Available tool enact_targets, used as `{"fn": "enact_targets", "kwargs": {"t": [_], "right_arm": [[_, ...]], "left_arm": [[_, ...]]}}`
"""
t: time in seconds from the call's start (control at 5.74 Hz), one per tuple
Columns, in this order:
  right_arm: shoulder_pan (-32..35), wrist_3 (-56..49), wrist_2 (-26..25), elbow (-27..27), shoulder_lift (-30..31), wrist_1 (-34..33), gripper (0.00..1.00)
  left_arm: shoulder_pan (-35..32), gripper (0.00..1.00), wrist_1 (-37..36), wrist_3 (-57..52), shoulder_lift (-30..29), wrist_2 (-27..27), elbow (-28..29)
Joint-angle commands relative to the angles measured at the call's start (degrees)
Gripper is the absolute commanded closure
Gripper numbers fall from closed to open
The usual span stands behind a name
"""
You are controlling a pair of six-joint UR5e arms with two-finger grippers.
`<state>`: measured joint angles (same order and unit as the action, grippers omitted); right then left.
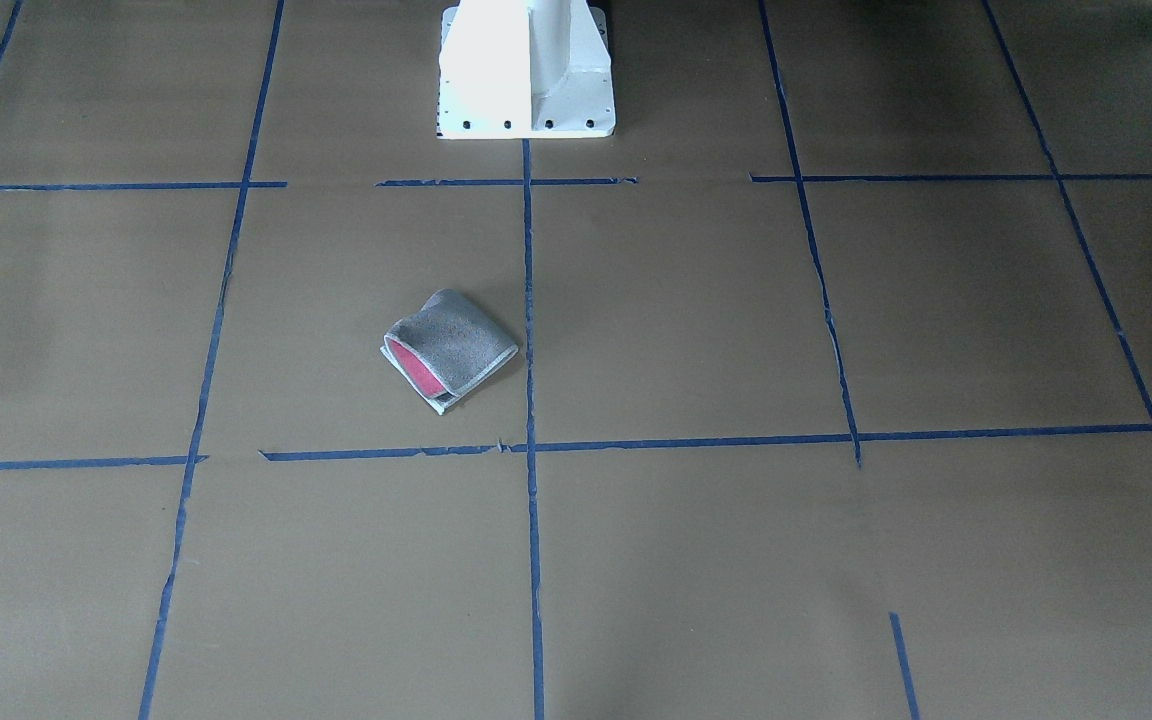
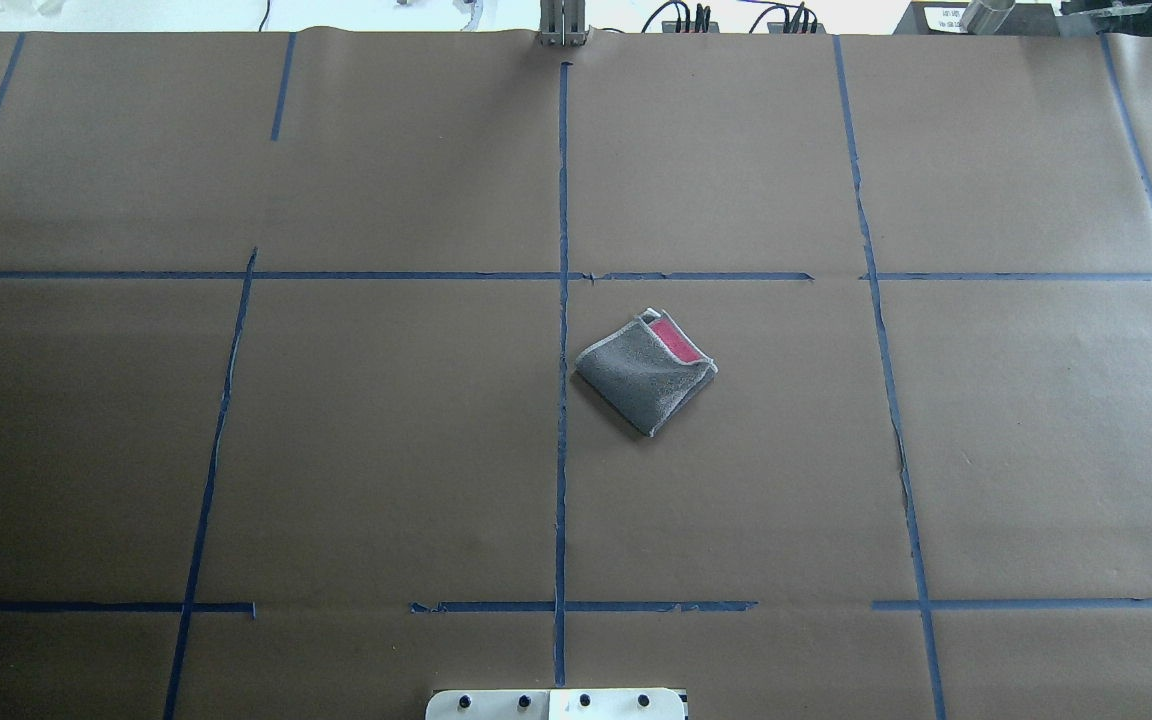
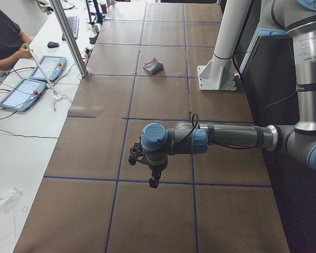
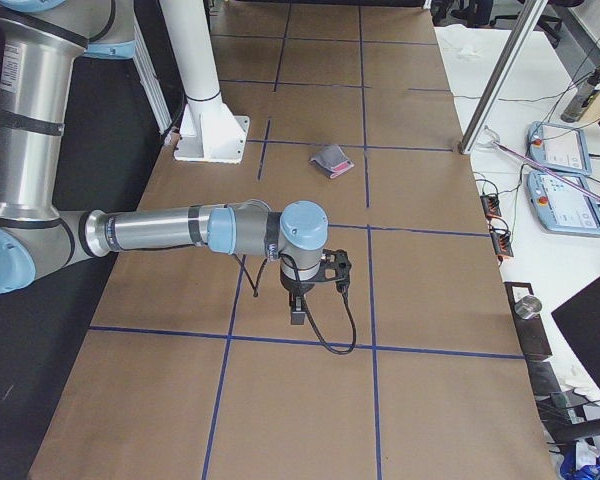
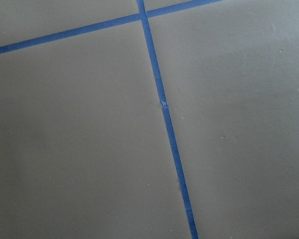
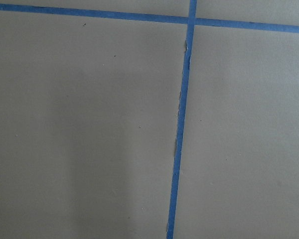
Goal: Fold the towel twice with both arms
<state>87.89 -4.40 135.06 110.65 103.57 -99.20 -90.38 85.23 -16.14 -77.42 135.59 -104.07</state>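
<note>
The towel (image 1: pixel 451 345) lies folded into a small square on the brown paper, grey face out, with a strip of pink showing at one open edge. It sits just right of the middle tape line in the overhead view (image 2: pixel 641 375). It shows small and far in the exterior left view (image 3: pixel 152 66) and the exterior right view (image 4: pixel 332 160). The left gripper (image 3: pixel 154 182) hangs over the table's left end, far from the towel. The right gripper (image 4: pixel 297 315) hangs over the right end. I cannot tell whether either is open or shut. Both wrist views show only paper and tape.
Blue tape lines (image 2: pixel 562 400) mark a grid on the brown paper. The white pedestal base (image 1: pixel 526 70) stands at the robot's edge of the table. A metal post (image 3: pixel 68 37), tablets (image 3: pixel 21 92) and an operator (image 3: pixel 5 37) are on the far side.
</note>
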Motion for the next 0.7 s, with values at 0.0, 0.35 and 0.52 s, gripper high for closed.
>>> {"fn": "enact_targets", "kwargs": {"t": [0.0, 0.35, 0.52], "right_arm": [[0.17, 0.00, 0.38, 0.88, 0.50, -0.11, 0.00], [0.44, 0.17, -0.05, 0.54, 0.58, 0.06, 0.00], [0.44, 0.26, 0.12, 0.53, 0.58, 0.23, 0.00]], "left_arm": [[0.11, 0.00, -0.24, 0.75, -0.71, -0.23, 1.57], [0.29, 0.00, -0.24, 14.80, -1.33, -0.06, 0.10], [0.38, 0.00, 0.02, 14.82, -1.76, 0.46, 0.00]]}}
